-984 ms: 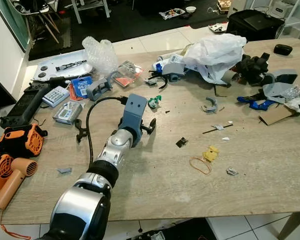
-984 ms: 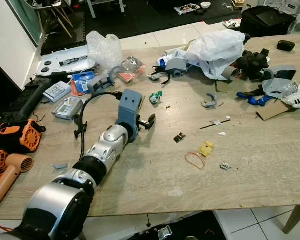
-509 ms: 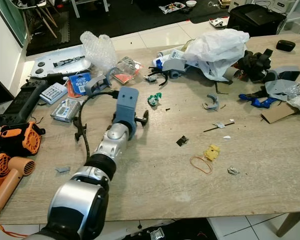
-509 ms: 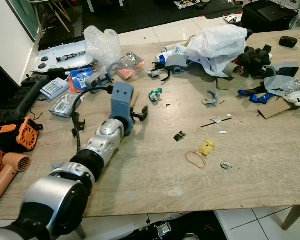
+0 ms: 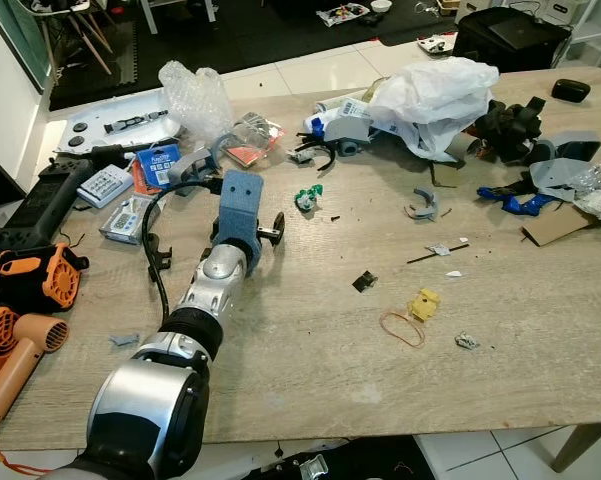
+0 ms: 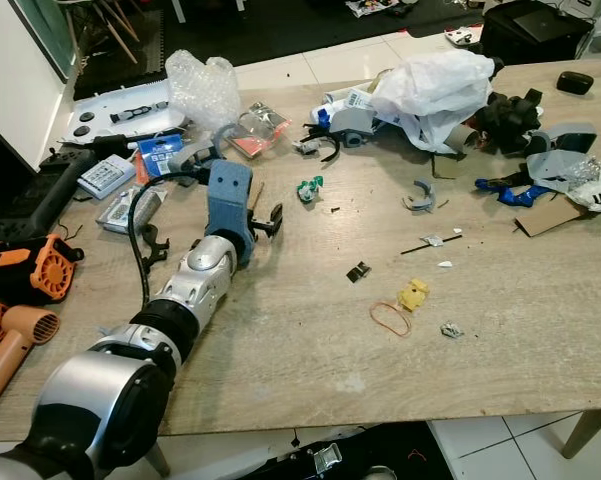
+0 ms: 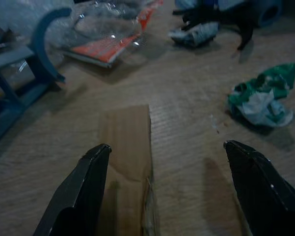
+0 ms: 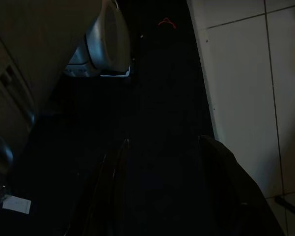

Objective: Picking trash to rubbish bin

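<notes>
A strip of brown cardboard (image 7: 125,147) is lying flat on the wooden table (image 5: 310,350), and I am taking it as my landmark. My left gripper (image 7: 169,189) is hovering low over its near end with the fingers (image 7: 81,194) spread wide, one above the strip's edge and the other well out over bare wood; they are gripping nothing. Just beside the cardboard, toward the middle of the table, a crumpled green and white wrapper (image 7: 262,101) is sitting on the wood. Beyond the cardboard, a clear plastic packet with an orange card (image 7: 110,42) is resting, and next to that a blue-grey plastic bracket (image 7: 19,73). Farther past the cardboard, bubble wrap (image 5: 195,95) and a big white plastic bag (image 5: 435,90) are lying among other clutter. Well apart from the cardboard, toward the near edge, I am seeing a yellow scrap (image 5: 422,303) and a rubber band (image 5: 400,330). My right gripper (image 8: 162,187) is hanging in the dark below the table, fingers parted.
</notes>
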